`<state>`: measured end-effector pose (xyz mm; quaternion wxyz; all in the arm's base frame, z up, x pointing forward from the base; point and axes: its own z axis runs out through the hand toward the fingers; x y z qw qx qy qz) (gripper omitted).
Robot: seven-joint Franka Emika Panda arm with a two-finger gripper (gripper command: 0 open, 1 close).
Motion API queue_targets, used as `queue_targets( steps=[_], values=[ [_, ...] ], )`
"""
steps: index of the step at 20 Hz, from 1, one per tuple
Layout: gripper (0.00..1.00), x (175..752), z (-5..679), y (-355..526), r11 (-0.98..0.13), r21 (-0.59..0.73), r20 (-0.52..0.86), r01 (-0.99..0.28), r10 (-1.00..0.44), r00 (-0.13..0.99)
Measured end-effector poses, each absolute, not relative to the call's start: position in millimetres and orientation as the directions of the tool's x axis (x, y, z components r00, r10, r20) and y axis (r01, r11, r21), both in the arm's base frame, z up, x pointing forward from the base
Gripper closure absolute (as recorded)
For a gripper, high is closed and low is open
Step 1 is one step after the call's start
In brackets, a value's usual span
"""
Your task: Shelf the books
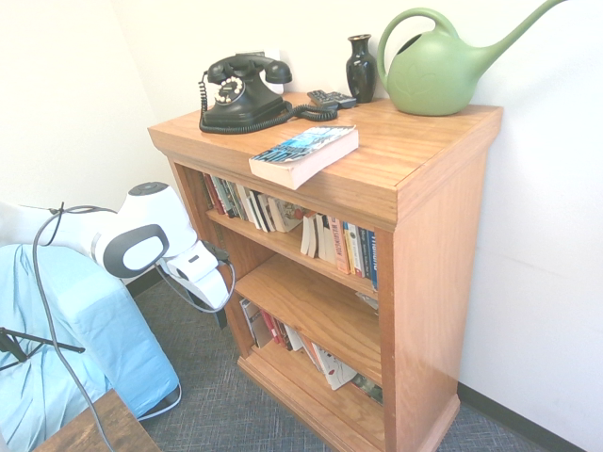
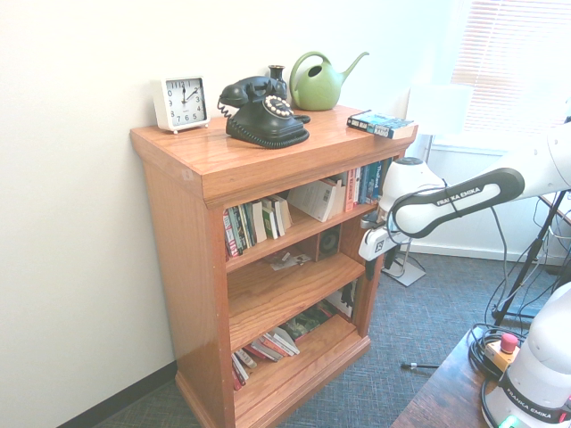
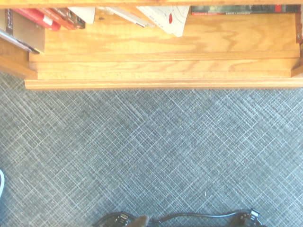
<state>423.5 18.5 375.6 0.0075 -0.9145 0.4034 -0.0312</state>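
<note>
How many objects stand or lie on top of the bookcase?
6: alarm clock, black telephone, dark vase, green watering can, remote control, and paperback book at the front edge. Smaller things may be hidden.

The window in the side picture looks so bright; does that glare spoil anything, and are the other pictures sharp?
In the second exterior view the blinds are washed out white, yet the bookcase and paperback stay readable. The first exterior view is evenly lit, its wall pale, the watering can crisp. The wrist view is sharp on the carpet, with soft shadow under the bookcase's base.
</note>
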Motion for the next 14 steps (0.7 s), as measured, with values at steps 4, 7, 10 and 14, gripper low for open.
queue_targets(
  steps=[4,7,10,14],
  values=[
    [0.0,423.0,374.9,17.6,-0.677,-0.027,0.057,-0.735,-0.735,0.675],
    [0.0,422.8,380.0,10.7,-0.668,-0.013,0.094,-0.744,-0.741,0.664],
    [0.0,420.8,395.4,-6.0,-0.648,0.012,0.181,-0.762,-0.748,0.638],
    [0.0,410.0,428.2,-28.6,-0.62,0.042,0.321,-0.783,-0.734,0.598]
  ],
)
